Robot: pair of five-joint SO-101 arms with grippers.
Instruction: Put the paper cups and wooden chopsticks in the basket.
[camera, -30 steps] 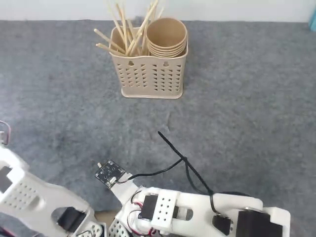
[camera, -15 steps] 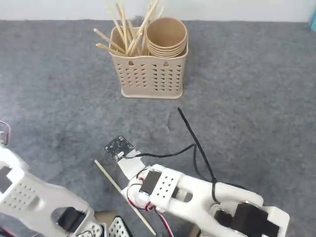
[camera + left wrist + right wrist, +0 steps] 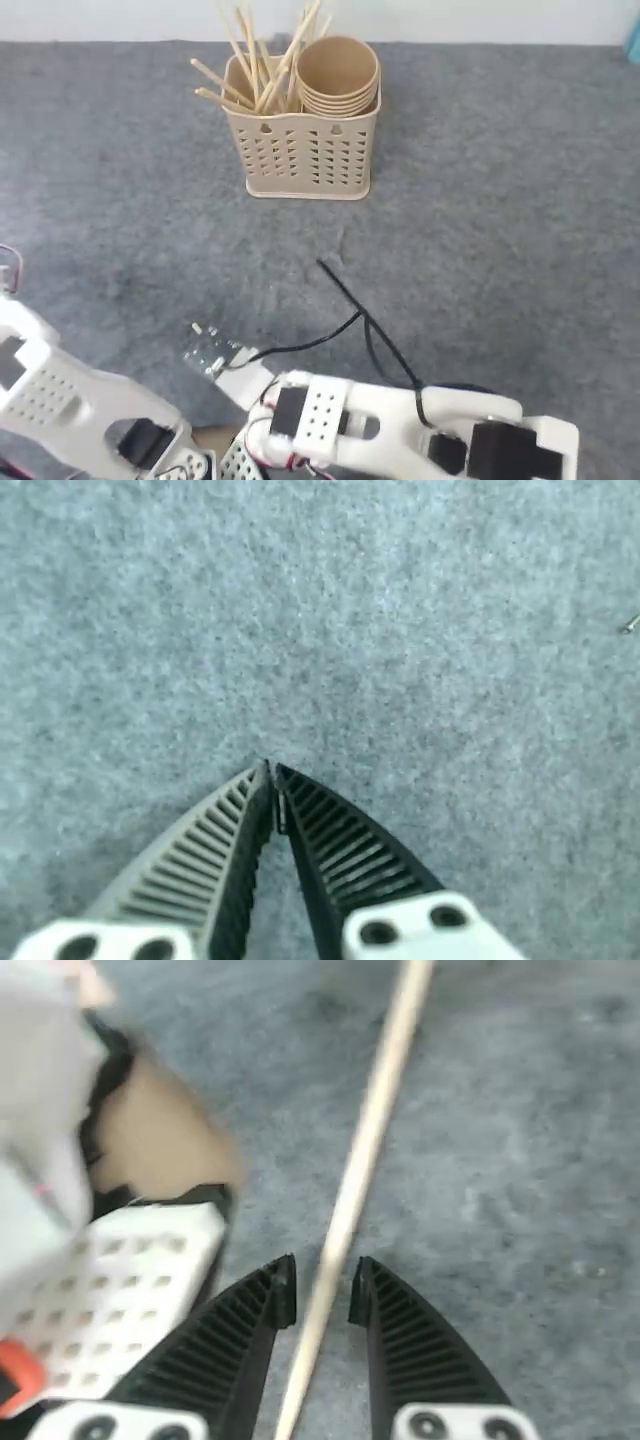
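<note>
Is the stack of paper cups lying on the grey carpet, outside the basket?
No, the stack of paper cups stands inside the basket, right beside the wooden chopsticks.

The high camera is overlooking the tabletop (image 3: 520,180); wrist cameras are facing it closely past left claw (image 3: 272,772) and right claw (image 3: 322,1275).

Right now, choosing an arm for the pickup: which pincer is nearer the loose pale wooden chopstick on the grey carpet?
Right. The right pincer straddles the thin pale wooden chopstick, one finger on either side. The left pincer, shut, hangs over grey carpet, apart from it.
</note>
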